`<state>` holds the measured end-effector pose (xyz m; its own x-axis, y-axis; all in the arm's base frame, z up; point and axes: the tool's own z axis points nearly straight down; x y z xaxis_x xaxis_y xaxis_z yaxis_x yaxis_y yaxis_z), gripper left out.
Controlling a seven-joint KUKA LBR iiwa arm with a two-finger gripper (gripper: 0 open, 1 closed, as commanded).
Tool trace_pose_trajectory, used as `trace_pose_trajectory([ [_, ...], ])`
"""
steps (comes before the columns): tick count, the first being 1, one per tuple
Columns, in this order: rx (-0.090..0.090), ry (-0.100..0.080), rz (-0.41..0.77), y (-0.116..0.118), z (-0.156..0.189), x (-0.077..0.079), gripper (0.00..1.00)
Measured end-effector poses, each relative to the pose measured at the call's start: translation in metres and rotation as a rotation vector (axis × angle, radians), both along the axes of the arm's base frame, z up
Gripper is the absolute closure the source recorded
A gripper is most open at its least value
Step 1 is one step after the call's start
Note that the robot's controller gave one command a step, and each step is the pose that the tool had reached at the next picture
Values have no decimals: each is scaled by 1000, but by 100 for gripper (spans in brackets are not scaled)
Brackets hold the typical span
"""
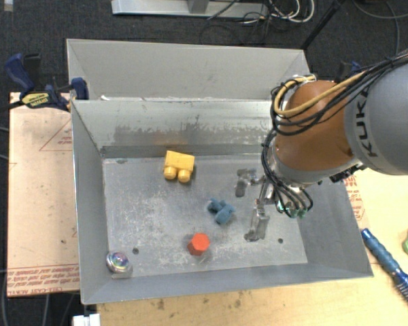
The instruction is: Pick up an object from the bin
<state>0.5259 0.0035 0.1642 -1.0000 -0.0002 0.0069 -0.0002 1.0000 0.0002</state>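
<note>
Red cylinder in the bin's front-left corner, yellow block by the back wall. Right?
Not quite: camera view shows the red cylinder at front centre; a metal knob has the front-left corner. The yellow block is by the back wall.

Arm (387,121) cut off at rt edge; orange cover (313,138) hides bin (88,182) rt wall; silver obj (118,261) unidentifiable

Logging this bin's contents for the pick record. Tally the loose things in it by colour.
Yellow: 1, the yellow toy block
Blue: 1, the small blue piece
Red: 1, the short red cylinder
Silver: 1, the round silver knob
Total: 4
</note>
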Motion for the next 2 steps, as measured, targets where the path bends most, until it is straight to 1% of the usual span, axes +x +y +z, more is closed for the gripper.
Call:
trace_pose_trajectory([
  [1, 1, -3, 46, 20, -98, 20, 0],
  [2, 1, -8, 46, 20, -94, 22, 100],
])
